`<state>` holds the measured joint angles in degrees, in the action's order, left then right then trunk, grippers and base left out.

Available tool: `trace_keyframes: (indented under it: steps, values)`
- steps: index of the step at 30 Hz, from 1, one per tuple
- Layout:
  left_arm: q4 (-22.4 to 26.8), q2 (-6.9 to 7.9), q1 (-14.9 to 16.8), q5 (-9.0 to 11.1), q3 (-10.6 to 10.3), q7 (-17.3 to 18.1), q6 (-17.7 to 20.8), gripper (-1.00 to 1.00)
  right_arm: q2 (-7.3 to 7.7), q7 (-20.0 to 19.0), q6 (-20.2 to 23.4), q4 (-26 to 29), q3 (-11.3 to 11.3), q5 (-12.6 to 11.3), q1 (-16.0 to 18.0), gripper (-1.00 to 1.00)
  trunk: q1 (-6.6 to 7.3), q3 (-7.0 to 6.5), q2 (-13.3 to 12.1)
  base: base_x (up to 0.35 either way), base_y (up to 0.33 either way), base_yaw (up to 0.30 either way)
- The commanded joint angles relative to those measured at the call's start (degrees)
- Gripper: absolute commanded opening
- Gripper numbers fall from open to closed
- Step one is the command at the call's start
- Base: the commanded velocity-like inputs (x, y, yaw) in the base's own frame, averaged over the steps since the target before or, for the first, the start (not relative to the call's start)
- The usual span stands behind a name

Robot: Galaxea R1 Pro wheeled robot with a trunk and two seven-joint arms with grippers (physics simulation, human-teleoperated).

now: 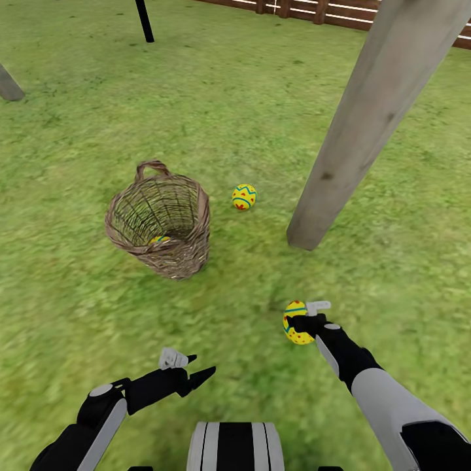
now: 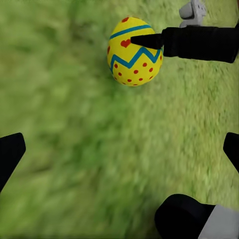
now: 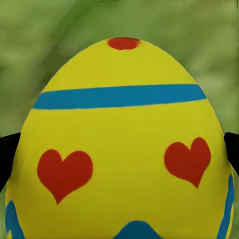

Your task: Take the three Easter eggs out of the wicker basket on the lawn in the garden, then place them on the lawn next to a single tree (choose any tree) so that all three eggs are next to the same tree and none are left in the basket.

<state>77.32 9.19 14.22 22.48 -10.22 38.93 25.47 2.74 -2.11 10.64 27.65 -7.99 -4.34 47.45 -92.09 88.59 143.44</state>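
Just short of the tree trunk (image 1: 366, 124), on the robot's side, right gripper (image 1: 302, 322) clamps an Easter egg (image 1: 296, 322) above the lawn (image 1: 248, 104); left gripper (image 1: 190, 369) empty, parted.

Both forearms are pale grey shells ending in black wrists. Each tool, the left tool (image 1: 196, 367) and the right tool (image 1: 313, 314), has slim black pointed fingers and a small light-grey bracket. The trunk below is black with white stripes.

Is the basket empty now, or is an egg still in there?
Not empty. The wicker basket stands upright on the grass, and a bit of yellow egg shows through its open top, down at the bottom.
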Motion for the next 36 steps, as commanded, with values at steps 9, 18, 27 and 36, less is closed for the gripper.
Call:
trace_keyframes:
  steps: [9, 18, 27, 36]
  values:
    - [0.02, -0.01, 0.02, 0.55, -0.06, -0.08, 0.53, 1.00, 0.08, -0.17, -0.48, 0.20, -0.35, -0.31, 0.01, -1.00, 0.01, 0.17, 0.01, 0.000, 0.000, 0.000]
    - [0.02, 0.02, 0.02, 0.55, -0.06, -0.08, 0.54, 1.00, 0.08, -0.08, -0.37, 0.38, -0.35, -0.31, 0.01, -1.00, 0.01, 0.92, 0.01, 0.000, 0.000, 0.000]
    - [0.02, -0.03, 0.02, 0.55, -0.06, -0.10, 0.54, 1.00, 0.07, -0.08, -0.36, 0.38, -0.35, -0.31, 0.01, -1.00, 0.01, 1.73, 0.01, 0.000, 0.000, 0.000]
    - [0.02, -0.01, 0.02, 0.55, -0.06, -0.11, 0.54, 1.00, 0.09, -0.05, -0.13, 1.55, -0.35, -0.27, 0.01, -1.00, 0.01, 2.27, 0.01, 0.000, 0.000, 0.000]
